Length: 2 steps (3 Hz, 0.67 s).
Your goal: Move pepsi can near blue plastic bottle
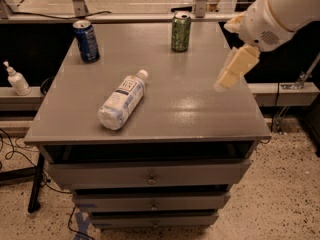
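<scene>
Pepsi can (86, 40) upright at counter (200, 114) back-left; bottle (122, 100) lying at centre, well apart. End effector (234, 69) above right edge; grip state cannot be told.

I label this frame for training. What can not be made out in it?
Camera view:
- The tool, over the table's right side: its arm cut off by the top-right edge.
- The pepsi can: markings too small to read.
- The blue plastic bottle: label print too small.
</scene>
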### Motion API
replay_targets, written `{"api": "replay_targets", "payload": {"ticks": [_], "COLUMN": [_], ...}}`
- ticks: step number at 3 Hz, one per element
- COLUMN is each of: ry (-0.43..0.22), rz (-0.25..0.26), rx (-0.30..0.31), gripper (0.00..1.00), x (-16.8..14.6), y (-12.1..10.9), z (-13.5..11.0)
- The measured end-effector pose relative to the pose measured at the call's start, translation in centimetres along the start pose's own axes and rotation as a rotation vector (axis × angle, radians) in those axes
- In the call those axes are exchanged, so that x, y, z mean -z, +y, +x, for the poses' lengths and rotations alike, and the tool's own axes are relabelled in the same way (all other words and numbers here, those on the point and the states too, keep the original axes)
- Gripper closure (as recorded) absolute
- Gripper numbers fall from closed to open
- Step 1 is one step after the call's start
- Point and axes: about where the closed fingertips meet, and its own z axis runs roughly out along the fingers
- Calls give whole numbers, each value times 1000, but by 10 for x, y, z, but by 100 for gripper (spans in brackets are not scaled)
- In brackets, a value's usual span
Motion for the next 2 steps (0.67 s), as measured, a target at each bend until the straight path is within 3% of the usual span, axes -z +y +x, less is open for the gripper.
{"api": "replay_targets", "payload": {"ticks": [1, 2], "ry": [-185, -185], "rz": [14, 14], "rx": [-26, -26], "gripper": [0, 0], "x": [-30, -30], "y": [-39, -39], "z": [-48, -48]}}
